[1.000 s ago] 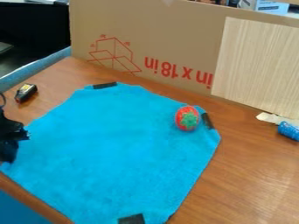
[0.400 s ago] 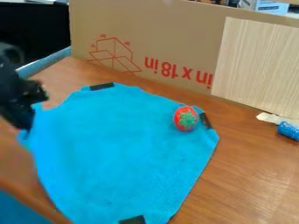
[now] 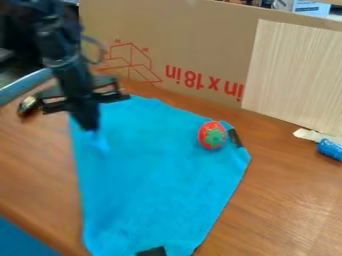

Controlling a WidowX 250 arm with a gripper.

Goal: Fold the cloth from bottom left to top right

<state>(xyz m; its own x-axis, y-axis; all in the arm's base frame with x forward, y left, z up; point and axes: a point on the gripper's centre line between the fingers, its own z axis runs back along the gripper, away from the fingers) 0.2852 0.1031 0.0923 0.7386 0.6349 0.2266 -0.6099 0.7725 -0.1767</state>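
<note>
The fingers of my gripper (image 3: 91, 125) point down, closed on a raised bit of the blue cloth (image 3: 160, 175) by its upper left side. The cloth spreads below and to the right of them, its long axis running up and down the view, narrower at the near end; its left edge drops almost straight from under the fingers. Since the earlier frames I have come up and rightward from the left edge, dragging the cloth's left corner inward and baring wooden table (image 3: 37, 165). The cloth's right side holds its place. The toy strawberry (image 3: 212, 135) sits on the cloth, well to the right of my fingers, just beside a black strip (image 3: 235, 138).
</note>
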